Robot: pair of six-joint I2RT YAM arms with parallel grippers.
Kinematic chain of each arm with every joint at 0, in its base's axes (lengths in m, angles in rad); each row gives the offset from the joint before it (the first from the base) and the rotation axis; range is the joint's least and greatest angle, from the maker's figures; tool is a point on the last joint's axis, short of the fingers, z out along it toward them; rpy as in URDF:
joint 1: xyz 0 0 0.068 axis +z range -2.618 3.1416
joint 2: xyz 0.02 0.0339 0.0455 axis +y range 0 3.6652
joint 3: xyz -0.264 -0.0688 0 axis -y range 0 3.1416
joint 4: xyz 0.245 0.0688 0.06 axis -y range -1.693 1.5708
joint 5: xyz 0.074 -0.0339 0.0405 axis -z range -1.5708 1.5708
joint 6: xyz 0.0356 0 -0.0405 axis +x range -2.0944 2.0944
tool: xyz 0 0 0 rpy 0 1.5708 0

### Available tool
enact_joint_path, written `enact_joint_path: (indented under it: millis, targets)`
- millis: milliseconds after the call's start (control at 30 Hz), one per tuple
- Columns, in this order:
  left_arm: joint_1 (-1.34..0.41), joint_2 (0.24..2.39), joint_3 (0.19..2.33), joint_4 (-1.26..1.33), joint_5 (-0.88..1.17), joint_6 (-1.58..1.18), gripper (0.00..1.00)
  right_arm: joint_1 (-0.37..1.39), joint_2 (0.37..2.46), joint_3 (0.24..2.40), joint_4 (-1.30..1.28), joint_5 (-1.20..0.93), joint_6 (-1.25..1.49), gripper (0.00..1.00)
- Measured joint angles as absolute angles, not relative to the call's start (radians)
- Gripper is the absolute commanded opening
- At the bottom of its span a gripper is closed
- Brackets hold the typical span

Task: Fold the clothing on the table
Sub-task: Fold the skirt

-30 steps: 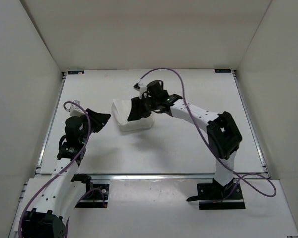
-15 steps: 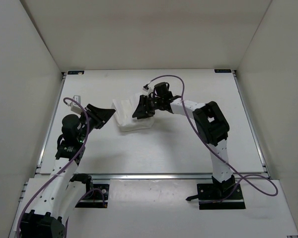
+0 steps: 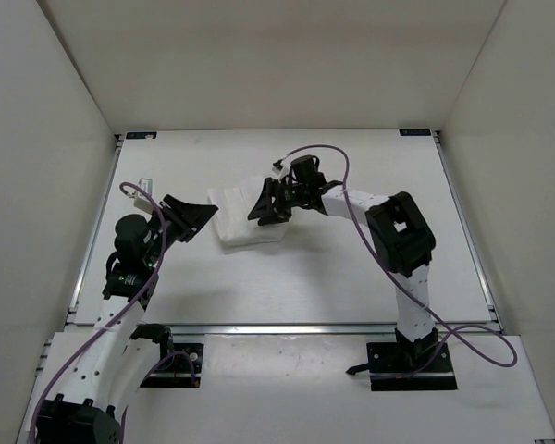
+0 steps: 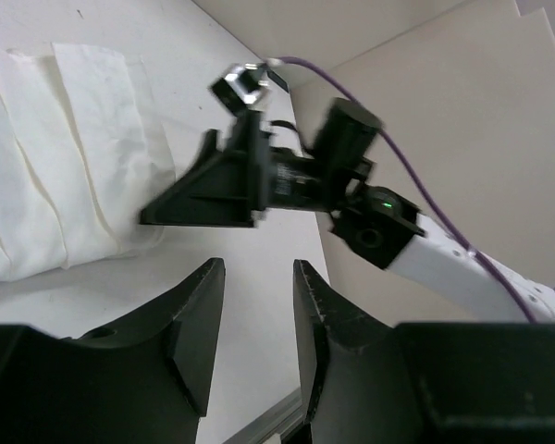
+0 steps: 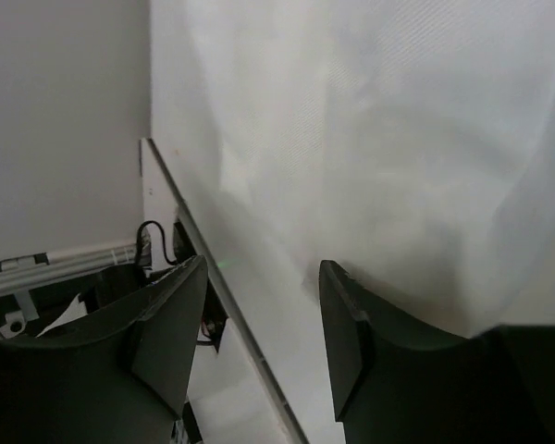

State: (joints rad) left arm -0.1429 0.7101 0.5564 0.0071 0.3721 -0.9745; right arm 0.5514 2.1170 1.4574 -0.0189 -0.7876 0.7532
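White table [image 3: 351, 268], rail-edged, white walls [image 3: 277, 65] around. Folded clothing [image 3: 233, 222]; left gripper [image 3: 196, 217] at its 9 o'clock, right gripper [image 3: 260, 209] at 3, both spread.

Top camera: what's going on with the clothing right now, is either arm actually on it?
The clothing lies as a compact folded bundle on the table. The right gripper is at its right edge with jaws open and nothing pinched between them; whether it touches the fabric is unclear. The left gripper sits just left of the bundle, also open and empty, pointing toward it. Neither arm holds the fabric at this moment.
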Motion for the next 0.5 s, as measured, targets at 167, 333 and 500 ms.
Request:
enact_joint_path:
  millis: [167, 333, 500]
  targets:
    - [-0.146, 0.744, 0.566, -0.017, 0.456, -0.921, 0.5, 0.48, 1.757, 1.214, 0.035, -0.781, 0.728, 0.52]
    - [-0.155, 0.85, 0.589, -0.097, 0.567, -0.81, 0.75, 0.348, 1.399, 1.061, 0.014, -0.717, 0.6, 0.54]
    - [-0.167, 0.85, 0.573, -0.174, 0.604, -0.725, 0.99, 0.299, 1.277, 0.906, -0.074, -0.675, 0.483, 0.54]
